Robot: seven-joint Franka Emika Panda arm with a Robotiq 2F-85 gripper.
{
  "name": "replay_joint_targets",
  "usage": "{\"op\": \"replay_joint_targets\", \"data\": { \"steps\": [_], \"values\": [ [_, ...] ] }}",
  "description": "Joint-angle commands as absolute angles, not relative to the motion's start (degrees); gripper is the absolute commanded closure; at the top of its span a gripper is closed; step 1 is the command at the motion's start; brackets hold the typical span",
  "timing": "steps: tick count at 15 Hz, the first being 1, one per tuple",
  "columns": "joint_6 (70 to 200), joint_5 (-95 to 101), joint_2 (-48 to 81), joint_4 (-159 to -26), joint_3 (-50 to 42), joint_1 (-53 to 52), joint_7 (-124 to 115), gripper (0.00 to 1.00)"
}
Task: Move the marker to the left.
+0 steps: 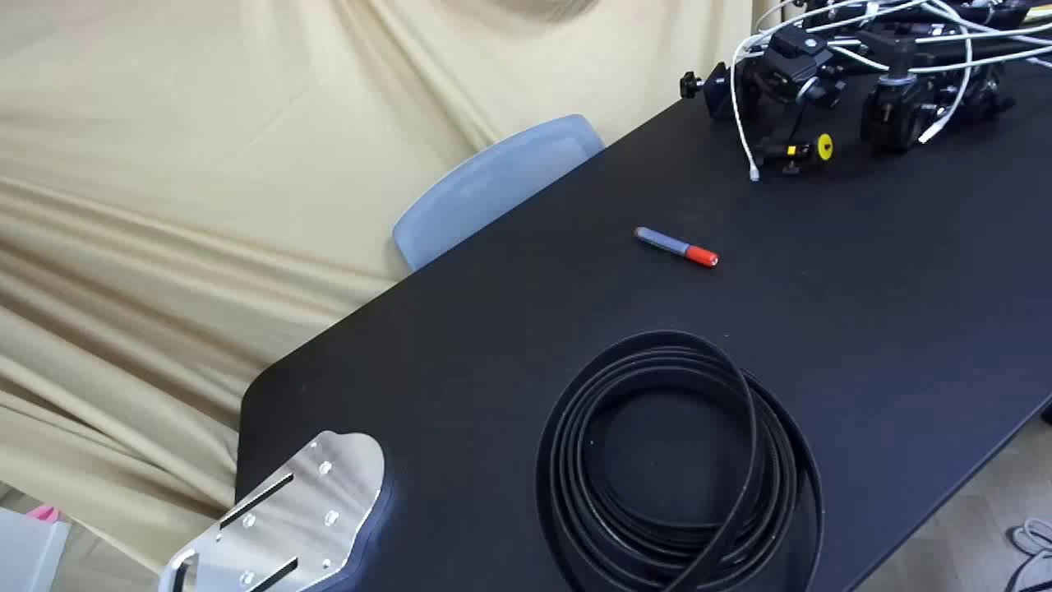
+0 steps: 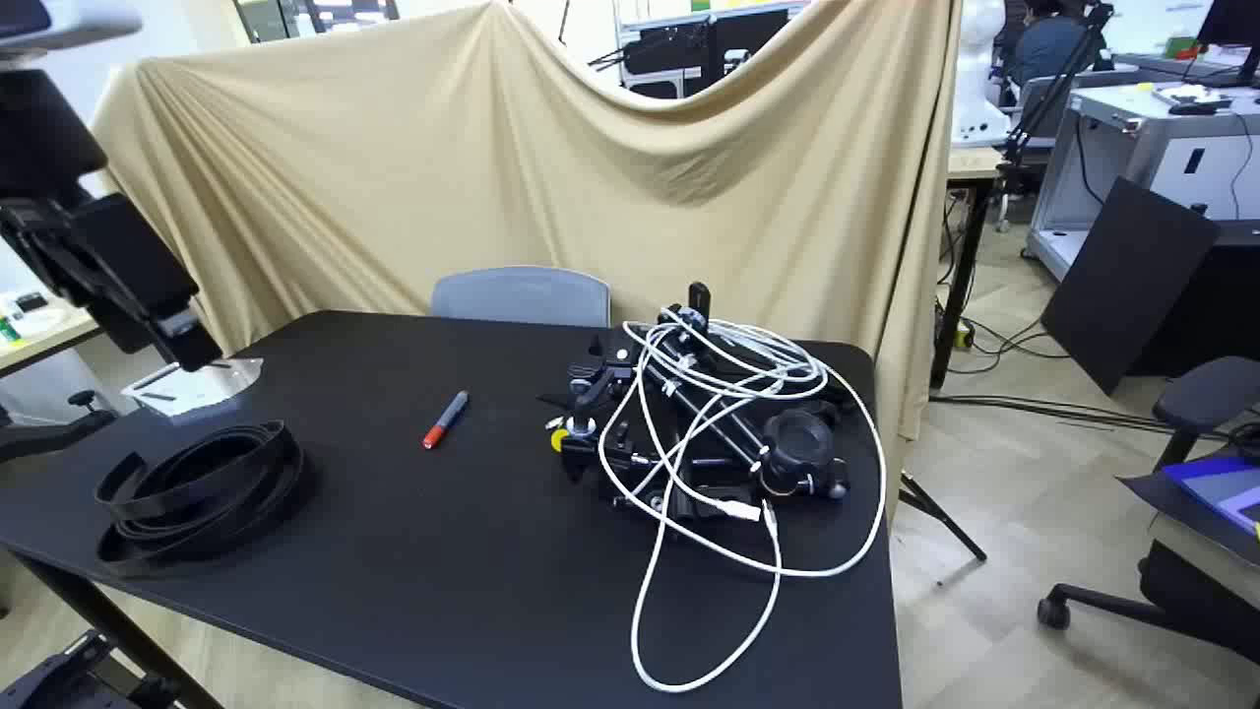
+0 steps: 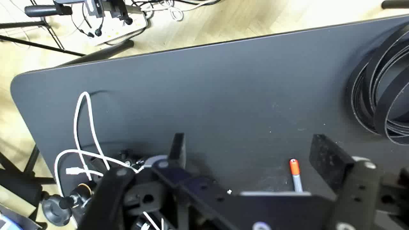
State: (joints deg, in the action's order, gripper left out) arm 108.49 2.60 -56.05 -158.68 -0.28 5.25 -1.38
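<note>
The marker, a thin stick with a bluish-grey barrel and a red-orange cap, lies on the black table. It shows in both exterior views (image 1: 675, 247) (image 2: 446, 420). In the wrist view the marker (image 3: 295, 174) appears between the finger lines, nearer the right finger, with its barrel end hidden behind the gripper body. My gripper (image 3: 250, 142) is open with its fingers wide apart and nothing between them. In an exterior view the gripper (image 2: 177, 330) hangs above the table at the left, well away from the marker.
A large black coiled cable (image 1: 567, 460) lies on the table (image 1: 460, 329). Black clamps and stands with tangled white cables (image 2: 689, 394) occupy the table's other end. A silver metal plate (image 1: 304, 510) sits at a table corner. A grey-blue chair (image 2: 522, 295) stands behind the table edge.
</note>
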Motion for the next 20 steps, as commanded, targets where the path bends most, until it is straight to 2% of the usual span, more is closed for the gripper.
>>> {"op": "replay_joint_targets", "data": {
  "steps": [1, 14, 20],
  "values": [
    [108.36, 2.94, -55.98, -158.55, -0.64, 4.77, -1.72, 0.00],
    [108.36, 2.93, -55.98, -158.55, -0.64, 4.77, -1.72, 0.00],
    [123.88, 3.20, -43.37, -156.89, -1.46, 1.86, 4.44, 0.00]
  ]
}}
